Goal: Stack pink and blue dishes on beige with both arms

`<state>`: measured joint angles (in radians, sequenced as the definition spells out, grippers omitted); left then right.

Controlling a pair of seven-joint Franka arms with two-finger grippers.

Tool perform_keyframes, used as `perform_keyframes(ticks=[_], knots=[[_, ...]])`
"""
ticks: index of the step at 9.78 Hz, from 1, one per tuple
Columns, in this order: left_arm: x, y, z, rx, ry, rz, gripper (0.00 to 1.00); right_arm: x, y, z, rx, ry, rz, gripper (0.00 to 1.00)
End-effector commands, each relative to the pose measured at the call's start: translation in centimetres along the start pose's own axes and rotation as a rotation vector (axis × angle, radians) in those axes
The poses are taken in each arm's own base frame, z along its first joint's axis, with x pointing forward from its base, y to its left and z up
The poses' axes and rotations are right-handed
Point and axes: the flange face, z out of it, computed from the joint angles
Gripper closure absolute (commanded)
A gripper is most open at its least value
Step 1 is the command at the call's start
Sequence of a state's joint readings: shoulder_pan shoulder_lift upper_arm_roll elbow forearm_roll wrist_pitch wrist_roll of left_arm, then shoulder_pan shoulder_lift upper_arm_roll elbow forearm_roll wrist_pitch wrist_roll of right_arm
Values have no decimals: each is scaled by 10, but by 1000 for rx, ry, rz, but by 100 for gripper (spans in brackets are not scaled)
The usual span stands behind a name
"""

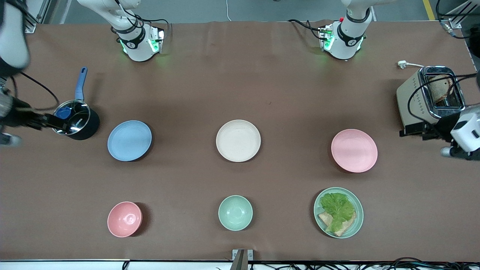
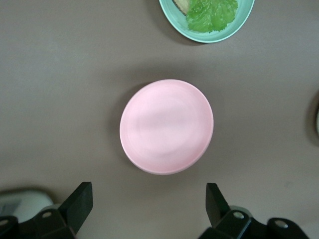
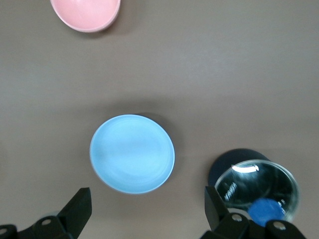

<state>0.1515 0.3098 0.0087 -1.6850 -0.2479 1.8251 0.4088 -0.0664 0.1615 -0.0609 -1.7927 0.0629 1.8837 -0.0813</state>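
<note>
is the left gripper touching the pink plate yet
Apart. In the left wrist view the left gripper is open, with bare table between its fingers and the pink plate.

Bare table [image 1: 292, 123] between plates; pot [image 1: 77, 120] beside blue plate [image 1: 129, 140].
</note>
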Motion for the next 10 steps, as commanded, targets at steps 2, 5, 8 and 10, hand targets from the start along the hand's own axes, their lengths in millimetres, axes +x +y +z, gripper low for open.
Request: perform_keyframes(ticks=[2,5,8,10], knots=[[-1,-75,112,-179,30,100,0,2,9,112,-2,20,-130,0],[1,-102,171,-240,52,120,3,4,17,185,-11,47,-224,0],[-1,-106,210,-267,15,129,32,-1,26,216,83,47,-236,0],[-1,-105,220,-270,-2,132,50,-6,46,238,213,72,-270,0]])
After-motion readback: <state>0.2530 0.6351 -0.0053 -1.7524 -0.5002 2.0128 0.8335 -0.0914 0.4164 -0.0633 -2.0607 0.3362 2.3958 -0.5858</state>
